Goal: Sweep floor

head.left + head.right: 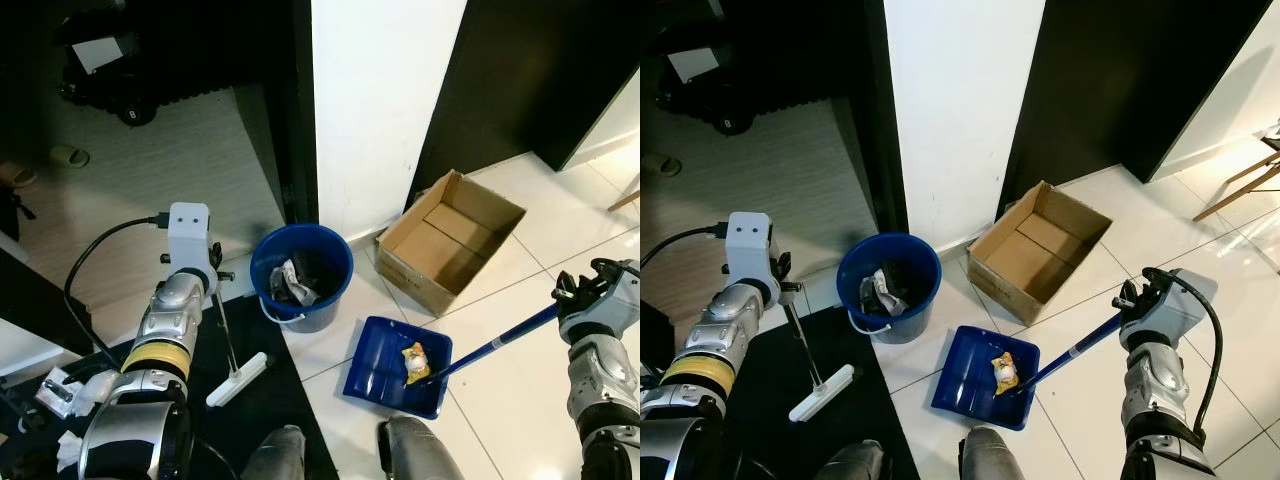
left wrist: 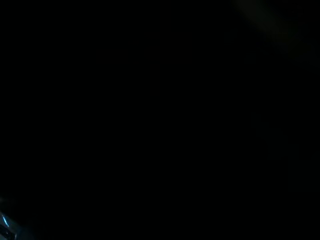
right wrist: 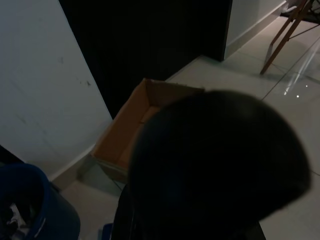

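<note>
Blue bucket stands left of the blue dustpan on white tile; a yellow scrap lies in the pan. The pan's handle runs up-right to the right gripper — clamped on it. The left gripper pinches the broom — head on dark mat, well apart.

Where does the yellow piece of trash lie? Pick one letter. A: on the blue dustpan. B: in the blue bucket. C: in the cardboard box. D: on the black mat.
A: the yellow piece of trash rests on the blue dustpan, which lies on the tiles beside the blue bucket and the cardboard box.
</note>
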Motion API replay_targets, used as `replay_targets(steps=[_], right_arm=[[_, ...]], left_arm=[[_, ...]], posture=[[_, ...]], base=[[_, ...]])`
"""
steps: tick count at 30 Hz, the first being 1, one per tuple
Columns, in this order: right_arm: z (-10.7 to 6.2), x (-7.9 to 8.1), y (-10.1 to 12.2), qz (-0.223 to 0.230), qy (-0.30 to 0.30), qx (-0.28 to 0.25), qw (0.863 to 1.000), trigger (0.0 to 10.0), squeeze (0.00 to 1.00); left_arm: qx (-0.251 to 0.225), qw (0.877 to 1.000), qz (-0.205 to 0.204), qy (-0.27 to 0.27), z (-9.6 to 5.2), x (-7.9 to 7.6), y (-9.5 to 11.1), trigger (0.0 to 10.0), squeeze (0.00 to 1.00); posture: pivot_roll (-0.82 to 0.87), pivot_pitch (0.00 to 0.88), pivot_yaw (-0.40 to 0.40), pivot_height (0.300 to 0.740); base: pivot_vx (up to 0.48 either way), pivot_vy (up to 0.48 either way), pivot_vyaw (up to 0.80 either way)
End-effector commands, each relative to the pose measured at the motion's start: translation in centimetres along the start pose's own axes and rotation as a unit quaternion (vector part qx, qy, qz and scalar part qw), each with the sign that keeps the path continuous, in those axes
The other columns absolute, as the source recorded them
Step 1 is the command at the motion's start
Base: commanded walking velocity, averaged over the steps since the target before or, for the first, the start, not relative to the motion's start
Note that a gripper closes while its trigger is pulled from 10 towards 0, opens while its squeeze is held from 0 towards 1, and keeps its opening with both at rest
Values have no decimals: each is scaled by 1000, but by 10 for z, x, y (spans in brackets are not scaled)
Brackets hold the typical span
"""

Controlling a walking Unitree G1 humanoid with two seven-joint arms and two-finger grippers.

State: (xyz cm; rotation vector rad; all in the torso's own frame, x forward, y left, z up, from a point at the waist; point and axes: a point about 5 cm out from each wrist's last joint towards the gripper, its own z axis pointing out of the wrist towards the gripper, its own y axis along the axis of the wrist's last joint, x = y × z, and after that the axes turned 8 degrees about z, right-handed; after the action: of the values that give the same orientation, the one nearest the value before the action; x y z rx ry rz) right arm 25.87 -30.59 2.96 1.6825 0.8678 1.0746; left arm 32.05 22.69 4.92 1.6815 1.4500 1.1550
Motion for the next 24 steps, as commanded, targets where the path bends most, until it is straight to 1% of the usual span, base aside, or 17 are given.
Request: replay_targets(steps=[1, 7, 12, 18, 20, 24], right_arm=[[-1, -4, 2, 3, -9, -9, 1000, 0, 0], [-2, -7, 1, 2, -13, -5, 1000, 0, 0], [-2, -4, -2, 1, -12, -2, 1000, 0, 0], [-3, 2, -10, 4, -9, 14, 1000, 0, 0], [-4, 7, -16, 3, -5, 25, 1000, 0, 0], [-4, 10, -17, 4, -3, 26, 1000, 0, 0]], left_arm=[[16, 999, -23, -17, 0, -11, -7, 10000, 0], [18, 999, -24, -20, -1, -12, -8, 10000, 0], [19, 999, -24, -23, 0, -14, -8, 10000, 0], [21, 998, -38, -39, -1, -24, -12, 10000, 0], [32, 998, -38, -46, -2, -30, -17, 10000, 0], [31, 997, -43, -49, -2, -32, -17, 10000, 0]], posture=[[-11, 50, -30, 740], [-11, 53, -29, 740], [-9, 56, -31, 740], [-6, 55, -31, 740], [-5, 56, -30, 740], [-1, 55, -31, 740]], base=[[-262, 0, 0], [-266, 0, 0], [-275, 0, 0], [-278, 0, 0], [-413, 0, 0], [-467, 0, 0]])
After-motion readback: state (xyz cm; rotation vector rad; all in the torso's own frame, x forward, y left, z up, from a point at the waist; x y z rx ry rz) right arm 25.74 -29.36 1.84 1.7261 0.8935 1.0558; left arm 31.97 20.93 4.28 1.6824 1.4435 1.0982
